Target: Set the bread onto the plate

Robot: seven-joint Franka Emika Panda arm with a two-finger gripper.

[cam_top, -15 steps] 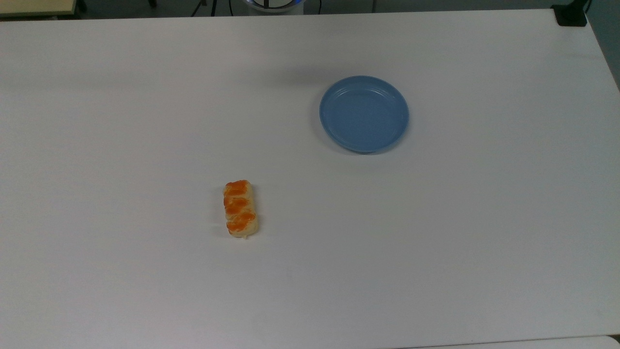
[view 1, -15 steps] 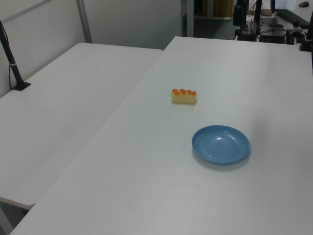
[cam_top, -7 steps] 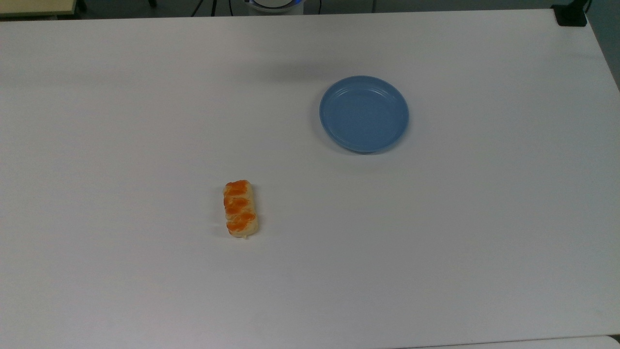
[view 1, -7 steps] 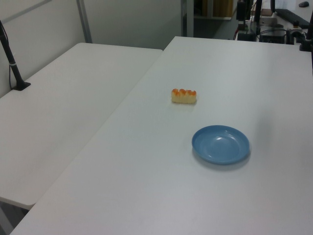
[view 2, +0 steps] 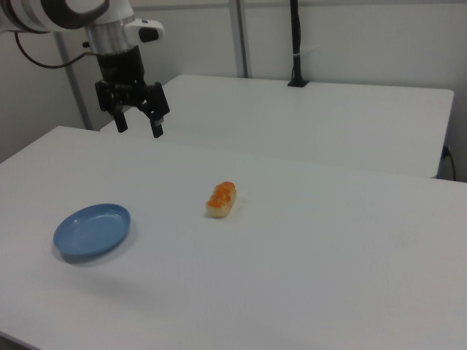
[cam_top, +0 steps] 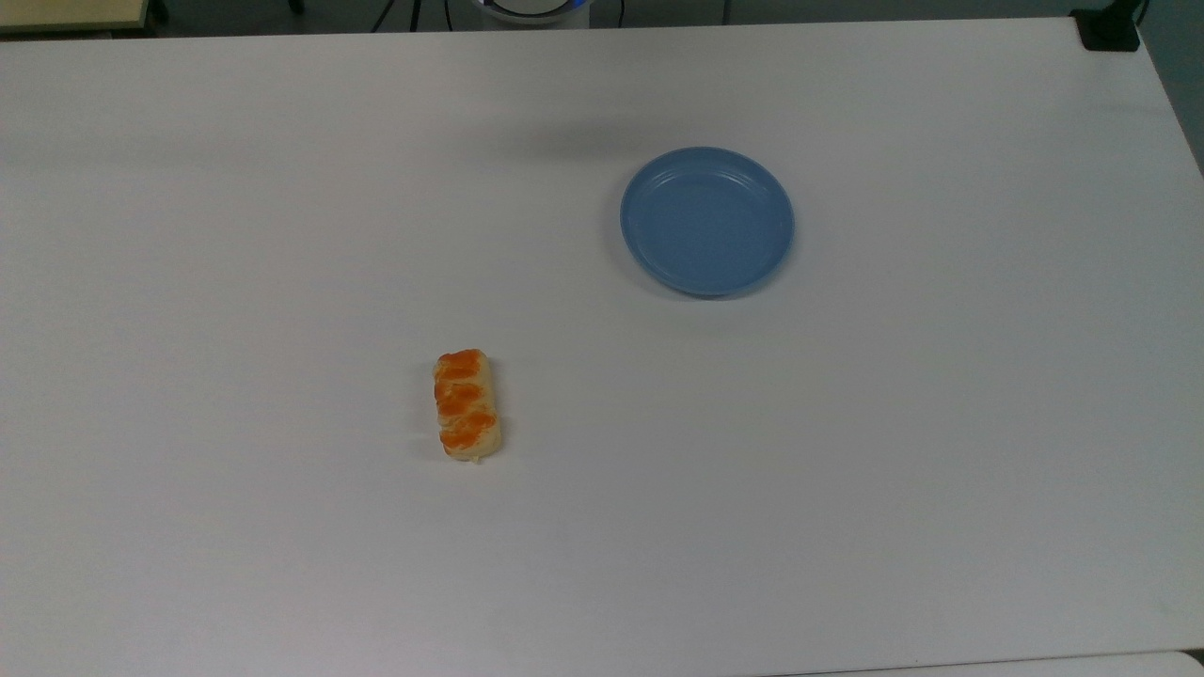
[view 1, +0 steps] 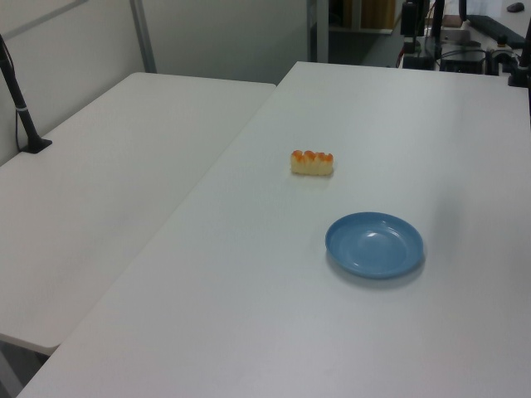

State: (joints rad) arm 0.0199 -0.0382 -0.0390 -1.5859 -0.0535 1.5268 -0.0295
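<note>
The bread (cam_top: 467,405) is a small tan roll with orange-brown patches, lying on the white table (cam_top: 282,235), apart from the plate. It also appears as the bread (view 1: 312,162) and the bread (view 2: 221,200). The blue plate (cam_top: 706,220) lies bare, seen again as the plate (view 1: 374,245) and the plate (view 2: 92,230). In the right view my gripper (view 2: 139,125) hangs open high above the table, above and behind the plate, up and to the left of the bread, with nothing between its fingers.
A second white table (view 1: 108,191) adjoins on the left view's left. A black post (view 1: 21,108) stands on it, seen too as the post (view 2: 295,44). A black clamp (cam_top: 1110,28) sits at the top view's upper right corner.
</note>
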